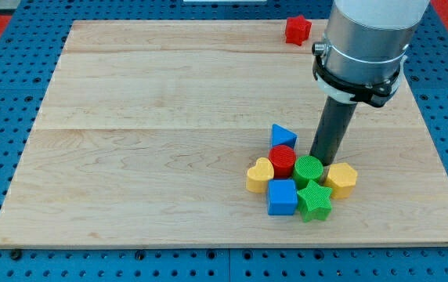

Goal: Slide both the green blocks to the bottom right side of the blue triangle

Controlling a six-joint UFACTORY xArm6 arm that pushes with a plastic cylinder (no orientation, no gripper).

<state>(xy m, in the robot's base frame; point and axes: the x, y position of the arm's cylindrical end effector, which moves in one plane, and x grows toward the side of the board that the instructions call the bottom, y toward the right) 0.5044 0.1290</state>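
Observation:
The blue triangle (282, 135) lies right of the board's middle. A green cylinder (308, 170) sits below and right of it, and a green star (315, 201) lies just below the cylinder, touching it. My tip (321, 160) stands right of the blue triangle, against the green cylinder's upper right edge. The rod comes down from the view's top right.
A red cylinder (282, 160), a yellow heart (259, 175), a blue cube (282, 197) and a yellow hexagon (341, 178) crowd around the green blocks. A red star-like block (297, 30) sits at the board's top edge. The wooden board (130, 157) rests on a blue pegboard.

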